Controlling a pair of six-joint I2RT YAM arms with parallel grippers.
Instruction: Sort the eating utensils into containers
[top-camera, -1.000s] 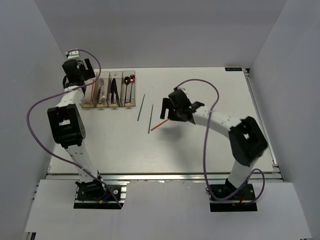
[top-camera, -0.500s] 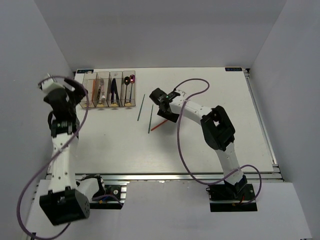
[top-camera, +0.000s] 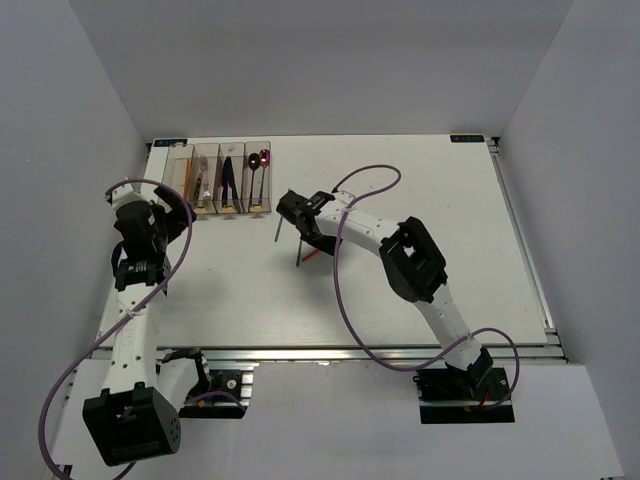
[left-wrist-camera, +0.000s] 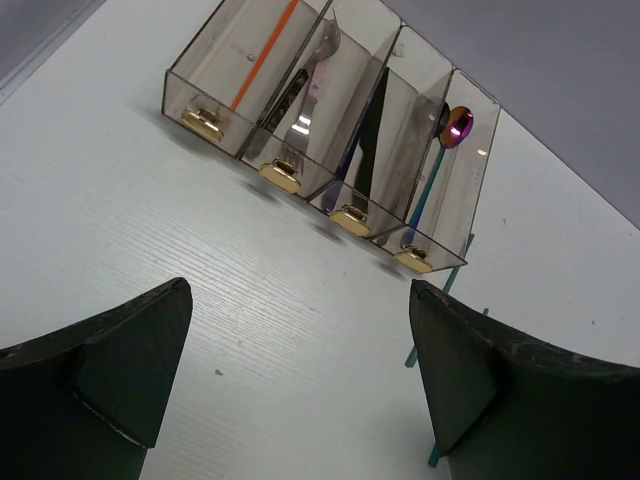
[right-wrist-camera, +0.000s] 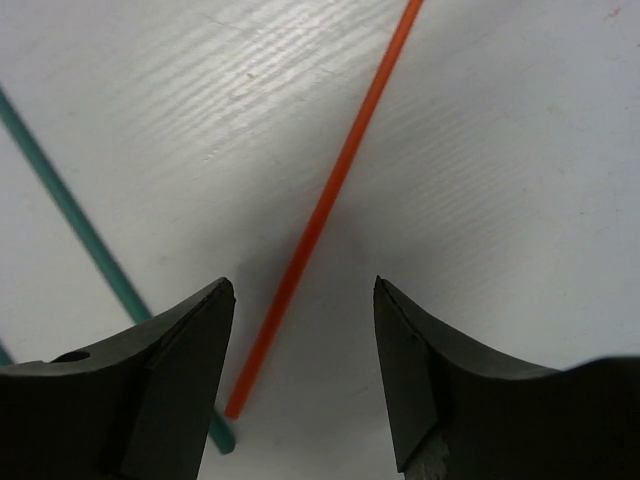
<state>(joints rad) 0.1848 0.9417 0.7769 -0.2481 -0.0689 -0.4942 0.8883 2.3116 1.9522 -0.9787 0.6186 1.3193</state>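
**A:** Where is the right hand (right-wrist-camera: 300, 300)?

**B:** Low over the surface (right-wrist-camera: 520, 140), its jaws apart on either side of the orange chopstick (right-wrist-camera: 340, 180) and gripping nothing. A green chopstick (right-wrist-camera: 70, 215) lies just beside it.

**A:** And the left hand (left-wrist-camera: 300, 300)?

**B:** Spread wide and empty, near the containers (left-wrist-camera: 200, 80).

**A:** What is in them?

**B:** A second orange chopstick (left-wrist-camera: 265, 55) in the end bin, and a pink spoon (left-wrist-camera: 460, 125) at the other end.
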